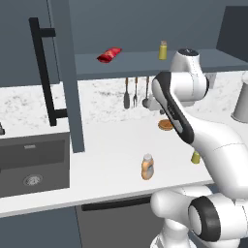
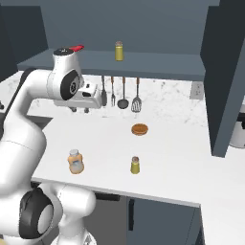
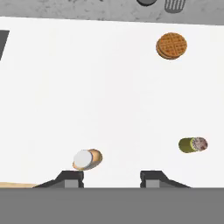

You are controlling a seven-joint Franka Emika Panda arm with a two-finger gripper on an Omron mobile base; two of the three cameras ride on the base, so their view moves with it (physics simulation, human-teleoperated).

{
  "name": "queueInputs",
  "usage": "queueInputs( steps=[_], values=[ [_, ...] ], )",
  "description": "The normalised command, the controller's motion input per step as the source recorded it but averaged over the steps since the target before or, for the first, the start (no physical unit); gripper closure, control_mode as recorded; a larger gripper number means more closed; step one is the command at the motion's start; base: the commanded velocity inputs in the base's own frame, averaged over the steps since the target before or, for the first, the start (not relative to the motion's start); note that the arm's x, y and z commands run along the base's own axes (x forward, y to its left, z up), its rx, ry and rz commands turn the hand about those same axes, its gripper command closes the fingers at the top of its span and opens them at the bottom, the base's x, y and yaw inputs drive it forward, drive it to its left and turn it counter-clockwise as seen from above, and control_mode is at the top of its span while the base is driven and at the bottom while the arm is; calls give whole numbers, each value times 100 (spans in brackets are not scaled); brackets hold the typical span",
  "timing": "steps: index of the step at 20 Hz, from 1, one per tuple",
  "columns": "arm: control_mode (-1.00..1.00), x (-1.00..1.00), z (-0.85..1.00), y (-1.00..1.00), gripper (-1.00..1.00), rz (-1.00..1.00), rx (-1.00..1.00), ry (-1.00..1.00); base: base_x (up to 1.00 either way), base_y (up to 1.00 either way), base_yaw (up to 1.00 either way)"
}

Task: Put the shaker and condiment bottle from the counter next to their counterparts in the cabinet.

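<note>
Two items left to move on the bench (image 2: 191, 167): condiment bottle (image 2: 75, 161) near left, shaker (image 2: 135, 165) to its right. Gripper (image 3: 111, 178) high above both, fingers apart, holding nothing. Best lowered straight over the bottle, centred, gripped below the white cap

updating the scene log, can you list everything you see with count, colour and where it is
shaker: one, yellow-green with grey cap, on the counter
matching shaker: one, yellow-green, on the cabinet shelf
condiment bottle: one, orange-tan with white cap, on the counter
red bottle: one, glossy red, lying on the shelf
waffle: one, brown, counter near the backsplash
utensils: four, dark, hanging on the backsplash
sink: one, dark, left in the counter
cabinet doors: two, blue-grey, black bar handle, open
pincer: one, dark tips apart, holding nothing, above the counter
</note>
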Motion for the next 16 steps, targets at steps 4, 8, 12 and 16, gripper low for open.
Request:
queueInputs(
  steps=[4, 8, 12, 16],
  values=[
    [-100, 0, -6, -13, -100, 3, 0, -3, 0, 0, 0],
    [-100, -2, -26, -50, -100, 18, 1, -4, 0, 0, 0],
    [-100, -5, -18, -54, -100, 23, 4, -3, 0, 0, 0],
    [-100, -18, -7, -51, -100, 28, 20, -7, 0, 0, 0]
  ],
)
